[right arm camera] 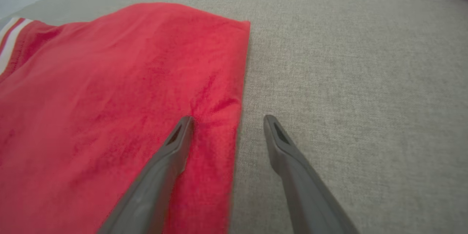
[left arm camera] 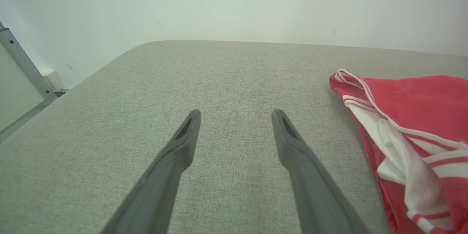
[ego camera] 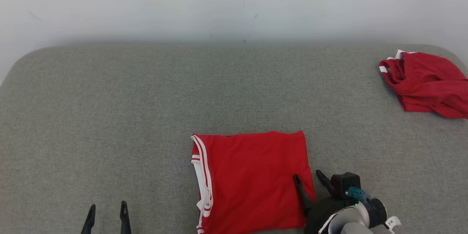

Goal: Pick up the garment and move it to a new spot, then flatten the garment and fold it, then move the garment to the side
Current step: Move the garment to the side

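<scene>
A red garment (ego camera: 252, 179) with white-striped trim lies folded into a flat rectangle on the grey surface, near the front middle. My right gripper (ego camera: 308, 177) stands open astride the garment's right edge: one finger over the red cloth (right arm camera: 120, 109), the other over bare grey fabric. In the right wrist view the right gripper (right arm camera: 227, 119) holds nothing. My left gripper (ego camera: 107, 206) is open at the lower left, well apart from the garment. In the left wrist view the left gripper (left arm camera: 236, 113) points over bare surface, with the garment's striped edge (left arm camera: 409, 142) off to the right.
A second red garment (ego camera: 426, 82), crumpled, lies at the far right by the grey cushioned surface's (ego camera: 109, 117) rounded back corner. A pale wall runs behind. A metal frame post (left arm camera: 25, 65) stands beyond the left edge.
</scene>
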